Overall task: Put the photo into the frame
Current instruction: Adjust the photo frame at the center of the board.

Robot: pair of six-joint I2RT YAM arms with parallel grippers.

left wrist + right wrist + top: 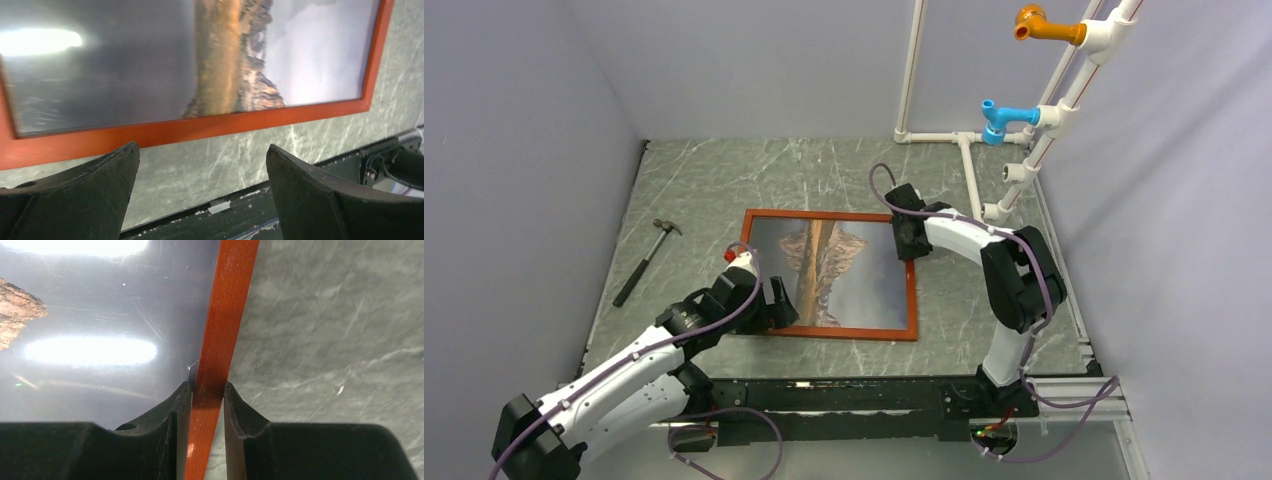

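The frame [844,333], thin reddish-brown moulding, lies flat mid-table with the photo [829,270] of a mountain and lake inside it, picture up. My right gripper [911,240] is opening around the frame's right moulding near its far corner. In the right wrist view the moulding [227,305] runs between my fingers [207,390], with the glossy photo [100,315] to its left. My left gripper [774,305] is open and empty at the frame's near left corner. In the left wrist view it [202,155] hovers over bare table just outside the moulding [200,127] and photo [225,60].
A hammer [646,260] lies on the table to the left of the frame. A white pipe rack [1024,130] with orange and blue fittings stands at the back right. A black rail [844,395] runs along the near edge. Grey walls close in on both sides.
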